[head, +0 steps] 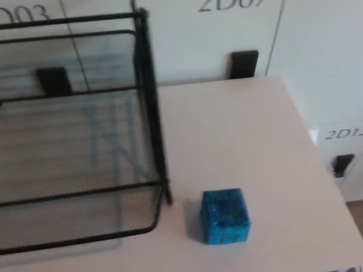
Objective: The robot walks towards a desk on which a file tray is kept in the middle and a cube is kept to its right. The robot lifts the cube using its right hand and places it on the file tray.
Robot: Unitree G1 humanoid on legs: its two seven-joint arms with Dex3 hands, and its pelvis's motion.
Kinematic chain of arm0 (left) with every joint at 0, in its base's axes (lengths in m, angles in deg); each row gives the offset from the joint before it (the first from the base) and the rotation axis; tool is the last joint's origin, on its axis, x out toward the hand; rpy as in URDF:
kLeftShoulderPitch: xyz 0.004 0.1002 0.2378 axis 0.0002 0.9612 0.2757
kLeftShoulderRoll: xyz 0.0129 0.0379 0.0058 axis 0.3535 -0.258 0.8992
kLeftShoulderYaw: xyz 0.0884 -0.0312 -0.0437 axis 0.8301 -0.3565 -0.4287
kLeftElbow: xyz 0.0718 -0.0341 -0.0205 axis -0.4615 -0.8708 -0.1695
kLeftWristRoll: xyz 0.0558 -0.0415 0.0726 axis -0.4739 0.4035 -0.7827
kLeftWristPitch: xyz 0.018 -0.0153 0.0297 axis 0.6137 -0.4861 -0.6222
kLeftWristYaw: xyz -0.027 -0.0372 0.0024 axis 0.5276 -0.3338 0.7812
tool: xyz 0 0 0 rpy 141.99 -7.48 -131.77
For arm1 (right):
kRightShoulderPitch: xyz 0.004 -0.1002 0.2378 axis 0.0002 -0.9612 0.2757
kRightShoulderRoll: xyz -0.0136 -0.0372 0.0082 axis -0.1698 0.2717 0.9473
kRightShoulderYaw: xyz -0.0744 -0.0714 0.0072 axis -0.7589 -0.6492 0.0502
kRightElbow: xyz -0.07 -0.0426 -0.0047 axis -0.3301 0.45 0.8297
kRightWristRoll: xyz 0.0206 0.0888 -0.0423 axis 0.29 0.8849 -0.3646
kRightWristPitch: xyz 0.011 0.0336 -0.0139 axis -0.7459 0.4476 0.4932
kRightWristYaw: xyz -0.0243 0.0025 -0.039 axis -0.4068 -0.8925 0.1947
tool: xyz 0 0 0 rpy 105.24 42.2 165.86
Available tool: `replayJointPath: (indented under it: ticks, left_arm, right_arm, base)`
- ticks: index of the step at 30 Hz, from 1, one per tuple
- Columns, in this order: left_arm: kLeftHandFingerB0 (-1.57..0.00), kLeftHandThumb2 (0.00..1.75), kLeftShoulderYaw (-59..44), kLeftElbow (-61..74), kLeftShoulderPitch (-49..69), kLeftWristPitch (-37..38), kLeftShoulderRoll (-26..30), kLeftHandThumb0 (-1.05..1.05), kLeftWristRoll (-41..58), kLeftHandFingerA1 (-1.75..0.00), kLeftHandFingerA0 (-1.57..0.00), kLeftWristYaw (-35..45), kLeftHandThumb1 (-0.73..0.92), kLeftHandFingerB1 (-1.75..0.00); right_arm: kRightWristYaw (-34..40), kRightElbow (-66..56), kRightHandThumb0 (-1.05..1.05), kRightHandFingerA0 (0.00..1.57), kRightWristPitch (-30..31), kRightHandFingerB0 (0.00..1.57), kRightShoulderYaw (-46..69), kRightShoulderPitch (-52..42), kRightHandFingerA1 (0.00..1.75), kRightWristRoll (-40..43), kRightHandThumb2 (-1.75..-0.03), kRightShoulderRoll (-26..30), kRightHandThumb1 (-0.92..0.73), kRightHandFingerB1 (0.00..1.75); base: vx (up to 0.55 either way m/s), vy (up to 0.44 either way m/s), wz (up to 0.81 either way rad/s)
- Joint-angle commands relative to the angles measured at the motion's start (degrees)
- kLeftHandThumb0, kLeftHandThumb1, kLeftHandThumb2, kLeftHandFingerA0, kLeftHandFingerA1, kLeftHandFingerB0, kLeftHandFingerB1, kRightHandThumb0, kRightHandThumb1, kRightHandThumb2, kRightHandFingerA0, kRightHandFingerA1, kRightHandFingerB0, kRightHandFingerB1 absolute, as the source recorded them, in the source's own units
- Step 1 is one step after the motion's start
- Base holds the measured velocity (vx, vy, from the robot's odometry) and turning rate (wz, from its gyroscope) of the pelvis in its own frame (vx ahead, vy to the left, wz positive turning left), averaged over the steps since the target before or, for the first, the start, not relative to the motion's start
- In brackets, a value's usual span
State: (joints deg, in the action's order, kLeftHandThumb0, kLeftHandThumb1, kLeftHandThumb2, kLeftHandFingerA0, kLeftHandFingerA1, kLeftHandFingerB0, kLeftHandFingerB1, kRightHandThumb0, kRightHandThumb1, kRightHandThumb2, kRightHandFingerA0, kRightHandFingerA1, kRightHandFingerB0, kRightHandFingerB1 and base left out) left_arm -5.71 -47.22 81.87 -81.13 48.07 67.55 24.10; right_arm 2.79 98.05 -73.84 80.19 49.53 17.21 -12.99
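A blue cube [226, 216] with dark markings rests on the beige desk [244, 130], near its front edge. Just to the cube's left stands a black wire-mesh file tray [148, 107] with stacked tiers, filling the left half of the head view. A narrow gap of desk separates the cube from the tray's front right corner. Neither of my hands shows in this frame.
The desk's right edge [317, 153] runs diagonally down the picture's right side. Behind the desk are white cabinets [198, 39] with black handles [244, 62] and printed labels. More cabinet fronts [340, 147] lie beyond the right edge.
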Motion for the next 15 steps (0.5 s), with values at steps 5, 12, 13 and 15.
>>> replayJointPath:
  ticks: [5,12,13,15]
  left_arm:
    - [-0.08,0.64,0.2,-0.4,-0.7,0.6,1.0,-0.63,-0.5,-0.37,-0.21,-0.3,0.73,-0.18]
    - [-0.07,0.62,-0.1,1.4,-0.5,-0.9,0.7,-0.64,-0.7,-0.36,-0.26,-0.9,0.75,-0.24]
    - [-0.08,0.64,-0.3,1.0,-0.9,-0.7,0.6,-0.62,-0.4,-0.36,-0.22,-0.6,0.73,-0.18]
    - [-0.06,0.62,-0.1,2.3,-0.4,-0.6,0.7,-0.63,-0.7,-0.35,-0.24,-0.8,0.77,-0.24]
  right_arm:
    - [1.1,-4.1,-0.52,0.3,0.8,0.11,-1.0,0.0,0.44,-0.5,-0.73,0.0,-0.5,0.35]
    - [-0.3,-15.9,-0.59,0.34,3.8,0.12,-0.5,-6.1,0.46,-1.4,-0.8,2.1,-0.53,0.38]
    - [-0.5,-16.9,-0.59,0.3,4.0,0.12,-0.5,-6.4,0.44,-1.7,-0.79,2.5,-0.54,0.37]
    - [0.1,-11.7,-0.58,0.3,2.7,0.11,-1.5,-2.8,0.44,-1.8,-0.78,2.2,-0.53,0.36]
  base:
    - [-0.08,0.125,0.03]
    - [-0.1,-0.036,0.06]
    - [-0.06,-0.306,-0.07]
    - [-0.07,-0.217,-0.02]
